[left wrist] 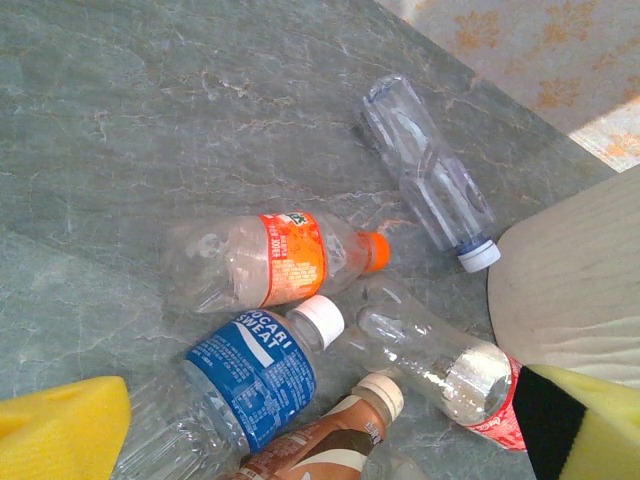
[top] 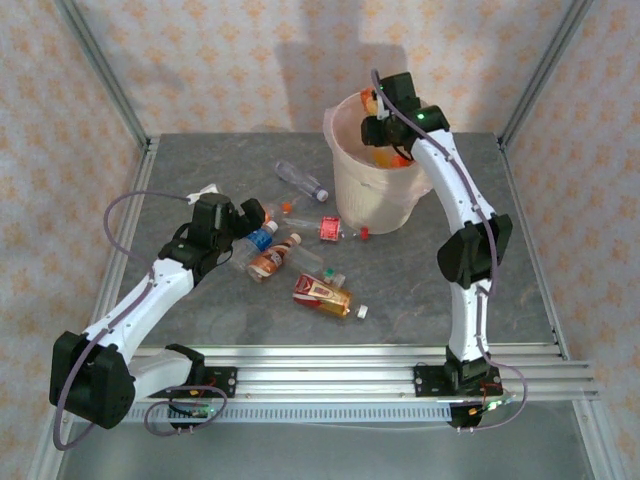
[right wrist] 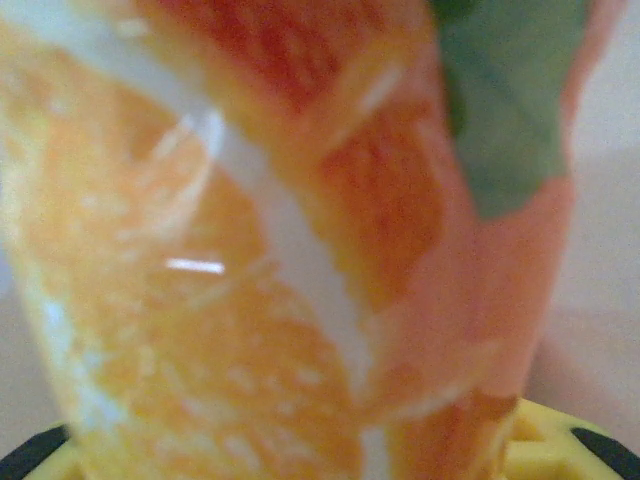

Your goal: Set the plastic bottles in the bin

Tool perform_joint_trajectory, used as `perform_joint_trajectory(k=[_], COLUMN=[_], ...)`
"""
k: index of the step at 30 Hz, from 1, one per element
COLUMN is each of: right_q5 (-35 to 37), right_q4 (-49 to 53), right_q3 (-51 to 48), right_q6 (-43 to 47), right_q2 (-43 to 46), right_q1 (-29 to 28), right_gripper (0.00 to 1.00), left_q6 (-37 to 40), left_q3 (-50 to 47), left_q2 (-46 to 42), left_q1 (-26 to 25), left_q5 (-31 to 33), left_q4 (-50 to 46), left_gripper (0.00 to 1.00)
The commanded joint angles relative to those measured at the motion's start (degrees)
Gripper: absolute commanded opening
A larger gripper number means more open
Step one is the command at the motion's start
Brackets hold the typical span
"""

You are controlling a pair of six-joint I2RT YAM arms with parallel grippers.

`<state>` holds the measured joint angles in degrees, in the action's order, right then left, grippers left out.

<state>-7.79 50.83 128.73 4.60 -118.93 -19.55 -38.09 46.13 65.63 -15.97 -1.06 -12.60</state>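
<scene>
Orange-print bottle [right wrist: 300, 250], slices and a green leaf on its label, runs top-to-bottom in the right wrist view, above the bin [top: 368, 198]; right gripper [top: 380, 117] clamps it; left gripper [top: 252, 215] gapes, empty.

Grey marbled table [top: 500, 290]; plastic bottles [top: 322, 293] lie scattered mid-table; the bin [top: 370, 200] stands just beside them.

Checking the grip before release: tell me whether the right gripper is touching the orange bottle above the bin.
Touching. Right wrist view: the orange bottle sits against the yellow pads. Top view: the right gripper holds it over the bin.
</scene>
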Motion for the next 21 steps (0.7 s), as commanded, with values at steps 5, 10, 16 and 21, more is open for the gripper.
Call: perform_joint_trajectory(k=[5, 10, 16, 21], right_q5=[-1.6, -3.0, -6.5, -9.7], right_q4=[-5.7, -5.5, -5.2, -4.8], right_q3=[-8.7, -9.3, -8.9, -8.8], right_q6=[1.6, 2.2, 2.3, 2.7], right_q2=[7.1, 7.3, 7.5, 7.7], right_q1=[-0.1, -0.1, -0.1, -0.1], right_gripper=[0.42, 0.59, 0.77, 0.83], left_q6=[0.5, 0.6, 0.6, 0.6], left_q3=[0.9, 0.8, 0.7, 0.6], left_q2=[-0.9, -1.4, -2.1, -2.7], left_q1=[0.5, 0.5, 0.5, 0.5], left_q5=[1.7, 2.0, 2.3, 2.5], left_q4=[-1.4, -1.8, -2.2, -2.6], left_gripper=[1.0, 1.0, 1.0, 1.0])
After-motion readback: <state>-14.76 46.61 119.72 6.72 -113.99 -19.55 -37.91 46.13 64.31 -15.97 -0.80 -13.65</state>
